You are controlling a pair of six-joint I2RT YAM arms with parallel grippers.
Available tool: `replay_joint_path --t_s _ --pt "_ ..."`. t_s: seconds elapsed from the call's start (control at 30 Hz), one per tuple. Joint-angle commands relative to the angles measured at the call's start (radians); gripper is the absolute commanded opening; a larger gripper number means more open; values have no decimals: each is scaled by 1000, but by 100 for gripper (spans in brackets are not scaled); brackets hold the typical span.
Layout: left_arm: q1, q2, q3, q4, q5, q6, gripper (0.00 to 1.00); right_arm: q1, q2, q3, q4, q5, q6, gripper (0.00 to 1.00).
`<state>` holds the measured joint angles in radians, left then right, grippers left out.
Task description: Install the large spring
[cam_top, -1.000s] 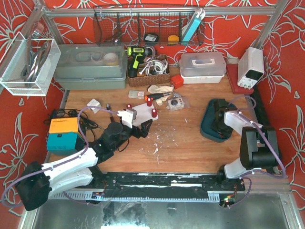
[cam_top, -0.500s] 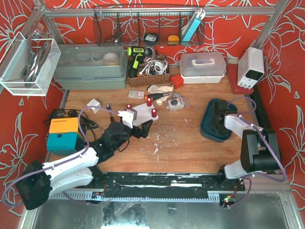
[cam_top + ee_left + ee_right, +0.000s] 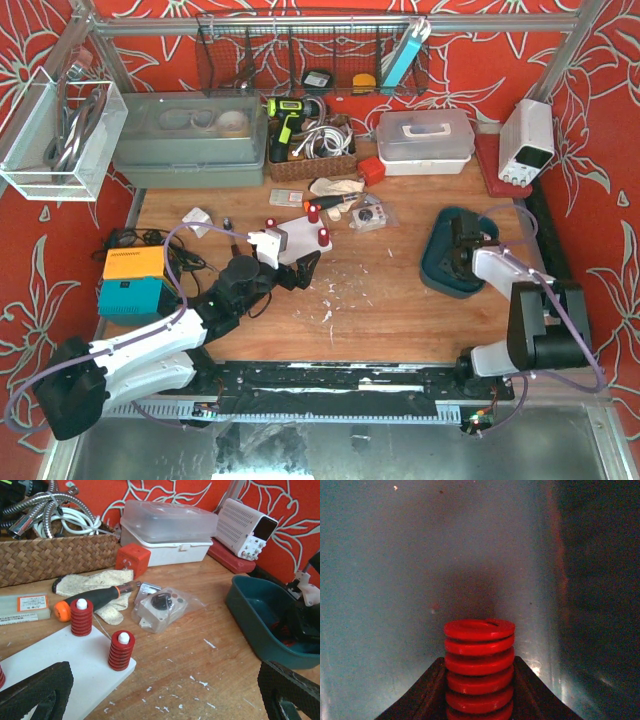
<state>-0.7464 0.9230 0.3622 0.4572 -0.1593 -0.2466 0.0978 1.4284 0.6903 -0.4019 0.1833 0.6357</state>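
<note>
The mounting board (image 3: 298, 241) lies left of centre on the worktop (image 3: 400, 310), with springs (image 3: 121, 651) standing on its posts. Behind it lie a screwdriver (image 3: 100, 598), a glove (image 3: 95, 582) and a bagged part (image 3: 161, 607), then the wicker basket (image 3: 55, 555). The bin (image 3: 437, 262) sits well to the right. The large spring (image 3: 479, 665) is in it, between the fingers of the right tool (image 3: 461, 256).

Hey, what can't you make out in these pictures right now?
- Right wrist view: the spring's lower end, cut off by the bottom edge.
- Top view: the whole spring, hidden under the right tool in the bin.
- Left wrist view: what else lies in the bin, dark and behind its wall.
- Left wrist view: the plate's left part, cut off by the left edge.
</note>
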Motion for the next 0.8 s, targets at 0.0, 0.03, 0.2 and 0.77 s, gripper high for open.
replay_joint_path --t_s 0.0,0.03,0.2,0.77 --pt "-7 -13 4 24 -11 6 100 0 -90 -45 48 4 -40 21" --pt "-7 -14 3 24 -11 7 100 4 -112 -51 58 10 -49 19" --pt "-7 -11 2 24 -13 9 100 48 -204 -40 56 72 -104 16" --pt "-7 3 15 -2 -46 16 100 314 -502 -42 175 220 -276 12"
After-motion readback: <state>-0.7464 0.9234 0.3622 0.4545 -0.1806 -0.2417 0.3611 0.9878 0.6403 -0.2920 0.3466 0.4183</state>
